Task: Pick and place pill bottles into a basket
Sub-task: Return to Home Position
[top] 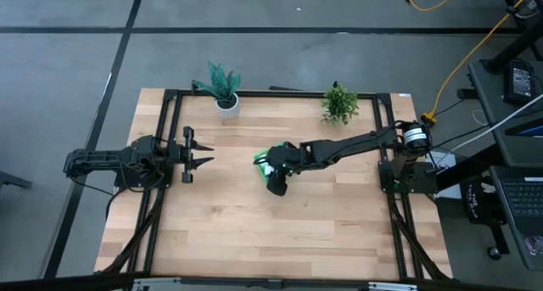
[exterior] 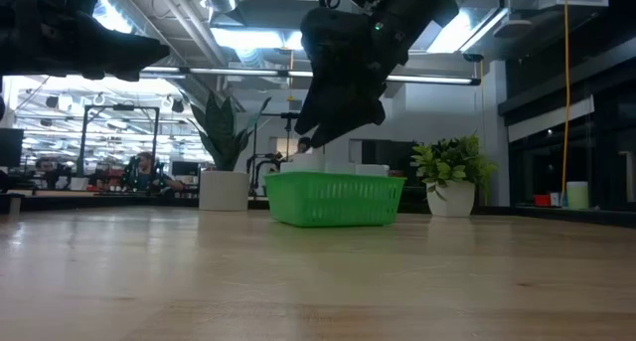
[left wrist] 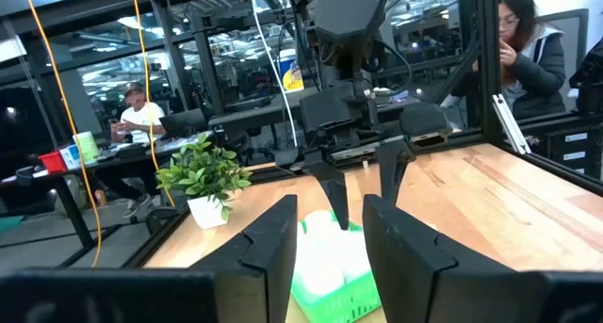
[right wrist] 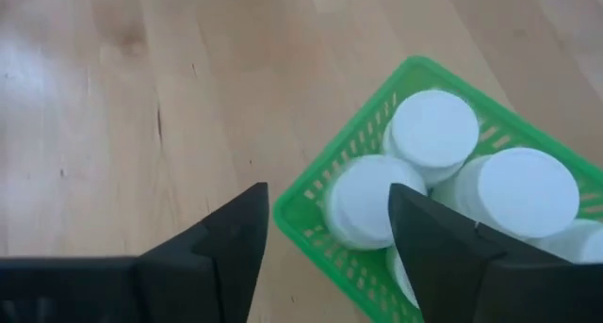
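Observation:
The green basket (right wrist: 332,165) stands on the table's middle; it also shows in the high view (top: 262,161), the low view (exterior: 334,198) and the left wrist view (left wrist: 341,291). Several white pill bottles (right wrist: 433,127) stand in it, caps up. My right gripper (right wrist: 328,219) hovers above the basket's near-left corner, open and empty, pointing down; it also shows in the high view (top: 277,182). My left gripper (top: 202,153) waits open at the table's left, pointing toward the basket.
A white-potted plant (top: 223,89) and a second potted plant (top: 339,103) stand at the table's far edge. A dark metal frame (top: 170,104) runs around the table. People show beyond the table in the left wrist view. Bare wood lies near and left of the basket.

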{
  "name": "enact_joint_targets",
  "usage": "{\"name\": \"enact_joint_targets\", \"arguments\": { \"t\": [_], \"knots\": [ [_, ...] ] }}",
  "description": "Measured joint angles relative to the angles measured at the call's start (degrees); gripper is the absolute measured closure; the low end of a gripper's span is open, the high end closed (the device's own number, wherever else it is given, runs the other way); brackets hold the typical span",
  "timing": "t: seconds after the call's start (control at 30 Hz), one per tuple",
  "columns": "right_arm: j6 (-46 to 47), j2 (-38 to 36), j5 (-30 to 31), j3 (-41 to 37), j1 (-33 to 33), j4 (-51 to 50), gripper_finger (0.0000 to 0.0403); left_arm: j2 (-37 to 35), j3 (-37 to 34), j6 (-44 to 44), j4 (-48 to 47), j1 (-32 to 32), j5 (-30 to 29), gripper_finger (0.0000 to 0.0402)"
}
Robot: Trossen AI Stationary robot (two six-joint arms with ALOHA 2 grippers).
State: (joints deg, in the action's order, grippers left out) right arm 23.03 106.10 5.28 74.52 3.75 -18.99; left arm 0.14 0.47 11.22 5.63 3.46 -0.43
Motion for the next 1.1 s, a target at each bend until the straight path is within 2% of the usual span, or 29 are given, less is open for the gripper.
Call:
{"name": "enact_joint_targets", "arguments": {
  "t": [0.2, 0.33, 0.47, 0.7, 0.8, 0.9, 0.97, 1.1],
  "knots": [
    [0.7, 0.0, 0.0, 0.1, 0.0, -0.1, 0.0155, 0.0, 0.0, 0.0, 0.0, 0.0, 0.0, 0.0285],
    [0.7, 0.0, 0.0, 2.7, 0.6, -0.4, 0.0149, 0.0, 0.0, 0.0, 0.0, 0.0, 0.0, 0.0282],
    [-1.7, -1.8, 1.1, 8.8, 3.2, -1.5, 0.0151, 0.0, 0.0, 0.0, 0.0, 0.0, 0.0, 0.0282],
    [-13.4, -4.5, 11.2, 25.2, 10.8, -15.5, 0.0166, 0.0, 0.0, 0.0, -0.1, 0.0, 0.0, 0.0281],
    [-17.5, -7.5, 11.8, 27.7, 12.3, -16.4, 0.0172, 0.1, 0.0, 0.0, -0.1, 0.0, 0.0, 0.028],
    [-18.8, -13.1, 12.1, 25.0, 11.4, -16.8, 0.0176, 0.1, 0.0, 0.0, -0.2, 0.0, 0.0, 0.0283],
    [-18.7, -18.5, 12.6, 20.3, 10.4, -17.8, 0.0176, 0.2, 0.0, 0.0, -0.3, 0.0, 0.0, 0.0285],
    [-17.0, -33.2, 13.0, 3.5, 8.0, -15.0, 0.0176, 0.2, 0.0, 0.0, -0.3, 0.0, 0.0, 0.0285]
  ]
}}
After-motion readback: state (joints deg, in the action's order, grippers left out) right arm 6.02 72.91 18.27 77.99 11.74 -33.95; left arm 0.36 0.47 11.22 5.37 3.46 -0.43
